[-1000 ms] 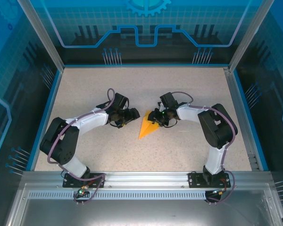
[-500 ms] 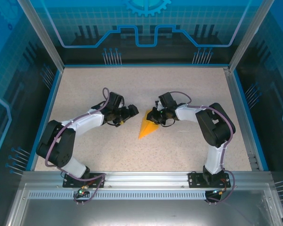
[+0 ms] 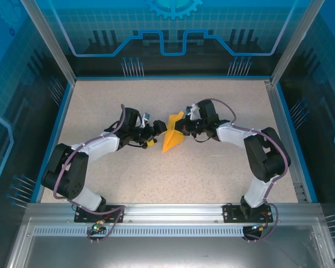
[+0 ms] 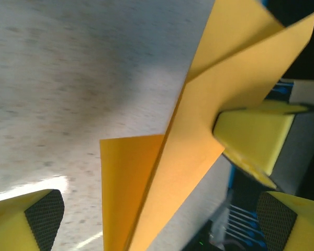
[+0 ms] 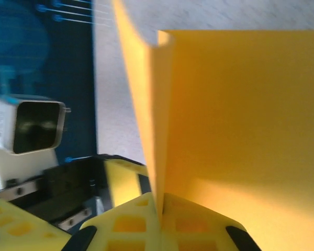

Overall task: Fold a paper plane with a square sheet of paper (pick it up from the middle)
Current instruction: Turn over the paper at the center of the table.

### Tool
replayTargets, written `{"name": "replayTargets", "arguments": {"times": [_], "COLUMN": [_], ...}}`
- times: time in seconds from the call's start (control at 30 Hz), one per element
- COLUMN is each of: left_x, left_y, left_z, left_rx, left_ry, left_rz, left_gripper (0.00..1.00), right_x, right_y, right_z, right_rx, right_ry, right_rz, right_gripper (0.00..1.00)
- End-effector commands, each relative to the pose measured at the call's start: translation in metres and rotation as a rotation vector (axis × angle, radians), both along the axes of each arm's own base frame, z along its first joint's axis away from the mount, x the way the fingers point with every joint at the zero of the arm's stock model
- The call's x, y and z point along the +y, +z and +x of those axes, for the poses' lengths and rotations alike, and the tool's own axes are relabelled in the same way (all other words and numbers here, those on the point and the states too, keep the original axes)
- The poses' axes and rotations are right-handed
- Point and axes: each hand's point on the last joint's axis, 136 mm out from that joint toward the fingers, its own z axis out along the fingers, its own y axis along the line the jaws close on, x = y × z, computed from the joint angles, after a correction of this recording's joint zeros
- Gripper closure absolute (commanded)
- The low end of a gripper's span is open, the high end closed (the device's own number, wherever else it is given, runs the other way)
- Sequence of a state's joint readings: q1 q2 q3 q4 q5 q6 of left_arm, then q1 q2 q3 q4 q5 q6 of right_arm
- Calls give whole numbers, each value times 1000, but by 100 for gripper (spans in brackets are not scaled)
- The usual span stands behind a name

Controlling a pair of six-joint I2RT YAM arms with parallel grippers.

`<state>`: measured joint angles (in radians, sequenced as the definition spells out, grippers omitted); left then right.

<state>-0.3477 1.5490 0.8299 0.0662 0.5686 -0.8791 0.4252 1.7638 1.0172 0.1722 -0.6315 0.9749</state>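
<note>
surface: table [image 3: 223, 100], speckled beige, blue rim | on it: paper plane [image 3: 171, 140], orange, near the middle, point toward near edge | contact with surface: unclear

Both arms bend inward, claws facing. The left gripper [image 3: 154, 134] spreads wide open; directly opposite it, the right gripper [image 3: 182, 129] pinches tight on the paper plane [image 3: 171, 140].
</note>
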Motion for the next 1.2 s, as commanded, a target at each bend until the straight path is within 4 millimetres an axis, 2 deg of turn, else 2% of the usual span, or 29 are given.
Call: {"name": "replayTargets", "arguments": {"times": [0.0, 0.13, 0.27, 0.33, 0.5, 0.8, 1.0, 1.17], "left_x": [-16, -26, -30, -30, -28, -24, -22, -17], "left_y": [34, 55, 70, 74, 79, 77, 73, 62], "left_z": [-1, 1, 3, 3, 4, 6, 7, 6], "left_rx": [-61, -114, -158, -180, -210, -218, -192, -172], "left_ry": [-81, -117, -136, -134, -118, -91, -82, -81], "left_rz": [-172, -274, -335, -346, -351, -312, -282, -187], "left_gripper": [2, 4, 19, 29, 44, 74, 91, 94], "right_x": [4, 6, 10, 10, 7, 3, -8, -39], "right_y": [57, 77, 85, 86, 82, 74, 66, 63], "right_z": [2, 3, 3, 3, 4, 3, 3, 5], "right_rx": [-86, -93, -76, -68, -64, -45, -26, -56], "right_ry": [69, 97, 122, 123, 119, 118, 100, 9], "right_rz": [140, 204, 258, 276, 273, 268, 206, 71], "right_gripper": [95, 95, 94, 94, 94, 91, 82, 62]}}
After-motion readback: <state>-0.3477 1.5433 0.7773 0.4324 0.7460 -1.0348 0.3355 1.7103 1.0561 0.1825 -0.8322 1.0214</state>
